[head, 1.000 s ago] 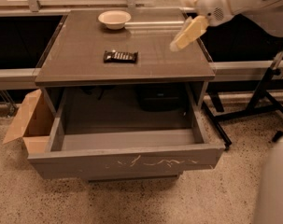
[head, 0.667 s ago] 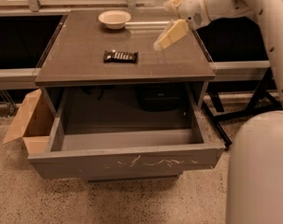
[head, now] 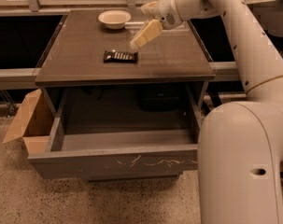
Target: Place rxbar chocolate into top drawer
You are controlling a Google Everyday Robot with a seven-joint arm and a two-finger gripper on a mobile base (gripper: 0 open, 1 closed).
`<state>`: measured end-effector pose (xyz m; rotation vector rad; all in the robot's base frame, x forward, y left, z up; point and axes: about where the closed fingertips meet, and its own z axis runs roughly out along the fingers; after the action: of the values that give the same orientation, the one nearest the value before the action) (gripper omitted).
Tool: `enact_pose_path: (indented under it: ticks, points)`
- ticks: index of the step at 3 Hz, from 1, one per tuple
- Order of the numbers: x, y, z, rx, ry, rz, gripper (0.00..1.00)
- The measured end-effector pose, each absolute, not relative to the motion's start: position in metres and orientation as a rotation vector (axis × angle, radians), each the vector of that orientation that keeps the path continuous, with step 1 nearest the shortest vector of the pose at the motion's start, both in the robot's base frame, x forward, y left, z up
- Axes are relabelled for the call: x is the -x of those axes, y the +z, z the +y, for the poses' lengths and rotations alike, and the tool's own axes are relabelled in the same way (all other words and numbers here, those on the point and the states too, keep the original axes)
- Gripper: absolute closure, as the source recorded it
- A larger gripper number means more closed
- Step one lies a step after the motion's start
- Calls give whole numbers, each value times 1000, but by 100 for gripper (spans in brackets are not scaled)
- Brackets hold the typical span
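Note:
The rxbar chocolate [head: 120,56] is a small dark wrapped bar lying flat near the middle of the brown tabletop [head: 178,59]. My gripper [head: 137,42] hangs well above the table, right of the bar and slightly behind it, tilted down toward it, and holds nothing that I can see. The top drawer [head: 117,162] is pulled wide open below the table's front edge. Its grey front panel shows white scratches and its inside holds a black case at the back right.
A cream round bowl [head: 114,18] stands at the back of the tabletop. An open brown cardboard box [head: 26,122] sits on the floor left of the drawer. My arm's large white body [head: 244,162] fills the right foreground.
My gripper has swung left and down across the table, from its right rear edge to above and right of the bar. The bar, bowl and drawer have not moved.

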<state>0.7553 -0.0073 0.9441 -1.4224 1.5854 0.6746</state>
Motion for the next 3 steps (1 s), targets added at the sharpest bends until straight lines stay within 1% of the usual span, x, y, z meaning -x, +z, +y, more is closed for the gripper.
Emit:
enact_pose_path:
  ticks: [1, 3]
  points:
    - [-755, 941, 17, 1435, 692, 1619, 0]
    - [-754, 915, 51, 1425, 805, 1635, 0]
